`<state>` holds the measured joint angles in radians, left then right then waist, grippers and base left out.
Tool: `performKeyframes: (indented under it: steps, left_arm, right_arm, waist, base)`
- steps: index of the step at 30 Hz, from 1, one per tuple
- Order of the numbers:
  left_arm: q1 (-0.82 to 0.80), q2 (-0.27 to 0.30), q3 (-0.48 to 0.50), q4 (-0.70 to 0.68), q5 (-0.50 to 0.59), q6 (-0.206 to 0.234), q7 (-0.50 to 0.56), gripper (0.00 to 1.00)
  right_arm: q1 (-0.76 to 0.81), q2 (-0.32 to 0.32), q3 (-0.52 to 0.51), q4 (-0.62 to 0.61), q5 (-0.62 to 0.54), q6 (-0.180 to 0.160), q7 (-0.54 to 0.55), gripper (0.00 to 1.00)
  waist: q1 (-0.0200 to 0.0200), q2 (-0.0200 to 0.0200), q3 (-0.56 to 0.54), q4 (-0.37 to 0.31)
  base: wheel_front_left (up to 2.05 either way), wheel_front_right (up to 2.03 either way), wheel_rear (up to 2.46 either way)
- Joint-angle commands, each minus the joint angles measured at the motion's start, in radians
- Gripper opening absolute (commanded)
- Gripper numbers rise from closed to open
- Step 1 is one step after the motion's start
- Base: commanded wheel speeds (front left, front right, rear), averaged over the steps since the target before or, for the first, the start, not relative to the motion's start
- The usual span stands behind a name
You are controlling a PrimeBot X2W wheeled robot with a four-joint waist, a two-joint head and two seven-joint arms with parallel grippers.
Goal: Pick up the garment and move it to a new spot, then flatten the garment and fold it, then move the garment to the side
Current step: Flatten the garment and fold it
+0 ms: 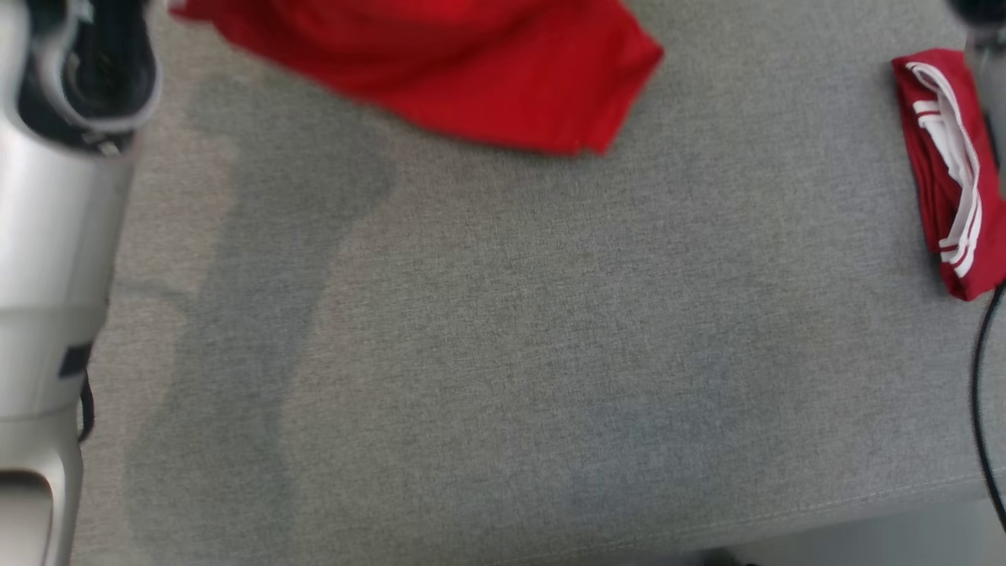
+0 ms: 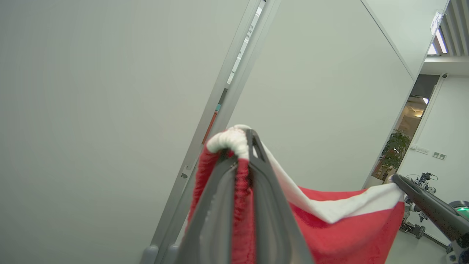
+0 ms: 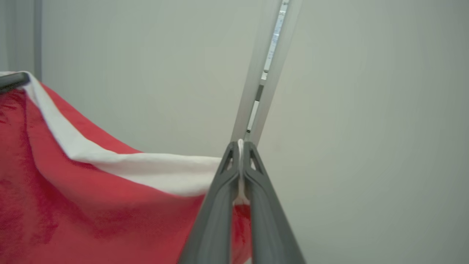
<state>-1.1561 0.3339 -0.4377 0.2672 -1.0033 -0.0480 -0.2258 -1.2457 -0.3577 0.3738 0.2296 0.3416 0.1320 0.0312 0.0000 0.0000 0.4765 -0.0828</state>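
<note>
The garment (image 1: 440, 71) is red with a white band, and its lower edge hangs over the far part of the grey table (image 1: 511, 354). In the left wrist view my left gripper (image 2: 242, 146) is shut on a bunched end of the white band, red cloth (image 2: 348, 227) trailing off to the right. My right gripper (image 3: 240, 146) is shut on the other end of the band, with the cloth (image 3: 73, 190) stretched out to its left. The band sags between the two grippers. Each wrist view also catches the other arm's dark finger (image 2: 421, 198) at the far end of the band.
A second red garment with white stripes (image 1: 947, 173) lies folded at the table's right edge. My pale left forearm (image 1: 55, 236) stands along the left side. A black cable (image 1: 978, 377) hangs at the right. Pale walls and a doorway (image 2: 414, 128) are behind.
</note>
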Motion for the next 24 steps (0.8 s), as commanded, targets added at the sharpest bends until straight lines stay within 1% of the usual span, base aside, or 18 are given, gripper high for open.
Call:
performKeyframes:
  steps: [1, 4, 5, 8, 10, 11, 14, 15, 16, 20, 24]
  left_arm:
    - [-0.059, -0.004, 0.016, 0.031, 0.045, -0.016, -0.022, 0.00]
    - [-0.141, -0.020, 0.060, 0.058, 0.126, -0.029, -0.039, 0.00]
    - [-0.167, -0.036, 0.107, 0.038, 0.152, -0.035, -0.040, 0.00]
    - [-0.158, -0.080, 0.185, -0.011, 0.239, -0.059, -0.038, 0.00]
    - [-0.120, -0.109, 0.210, -0.039, 0.279, -0.073, -0.038, 0.00]
    - [-0.095, -0.119, 0.217, -0.039, 0.294, -0.077, -0.037, 0.00]
    - [-0.025, -0.140, 0.216, -0.043, 0.308, -0.082, -0.038, 0.00]
    - [0.016, -0.136, 0.180, -0.042, 0.312, -0.083, -0.038, 0.00]
    - [0.051, -0.135, 0.166, -0.048, 0.308, -0.083, -0.038, 0.00]
    - [0.196, -0.095, 0.109, -0.055, 0.281, -0.083, -0.038, 0.00]
    - [0.351, -0.049, 0.054, -0.065, 0.264, -0.083, -0.038, 0.00]
  right_arm:
    - [-0.076, 0.026, -0.010, 0.055, -0.036, -0.002, -0.069, 0.00]
    - [-0.197, 0.063, -0.039, 0.135, -0.120, -0.002, -0.196, 0.00]
    - [-0.229, 0.078, -0.052, 0.153, -0.147, -0.002, -0.231, 0.00]
    - [-0.272, 0.089, -0.055, 0.179, -0.205, -0.002, -0.273, 0.00]
    - [-0.267, 0.069, -0.045, 0.182, -0.232, -0.002, -0.285, 0.00]
    - [-0.243, 0.055, -0.025, 0.186, -0.249, -0.002, -0.288, 0.00]
    - [-0.163, 0.015, 0.020, 0.182, -0.246, -0.002, -0.293, 0.00]
    - [-0.116, 0.002, 0.035, 0.175, -0.227, -0.002, -0.295, 0.00]
    - [-0.073, -0.015, 0.047, 0.169, -0.222, -0.002, -0.295, 0.00]
    - [0.123, -0.079, 0.077, 0.115, -0.166, -0.002, -0.297, 0.00]
    - [0.332, -0.134, 0.092, 0.031, -0.125, -0.002, -0.275, 0.00]
  waist:
    - [0.0000, 0.0000, 0.099, -0.040]
    - [0.0000, 0.0000, 0.107, -0.048]
    - [0.0000, 0.0000, 0.114, -0.050]
    - [0.0000, 0.0000, 0.129, -0.049]
    - [0.0000, 0.0000, 0.141, -0.043]
    - [0.0000, 0.0000, 0.145, -0.040]
    - [0.0000, 0.0000, 0.162, -0.033]
    - [0.0000, 0.0000, 0.165, -0.029]
    - [0.0000, 0.0000, 0.165, -0.025]
    - [0.0000, 0.0000, 0.146, -0.019]
    - [0.0000, 0.0000, 0.082, -0.025]
  base:
    - [0.00, 0.00, 0.00]
    - [0.00, 0.00, 0.00]
    - [0.00, 0.00, 0.00]
    - [0.00, 0.00, 0.00]
    - [0.00, 0.00, 0.00]
    - [0.00, 0.00, 0.00]
    - [0.00, 0.00, 0.00]
    - [0.00, 0.00, 0.00]
    - [0.00, 0.00, 0.00]
    - [0.00, 0.00, 0.00]
    - [0.00, 0.00, 0.00]
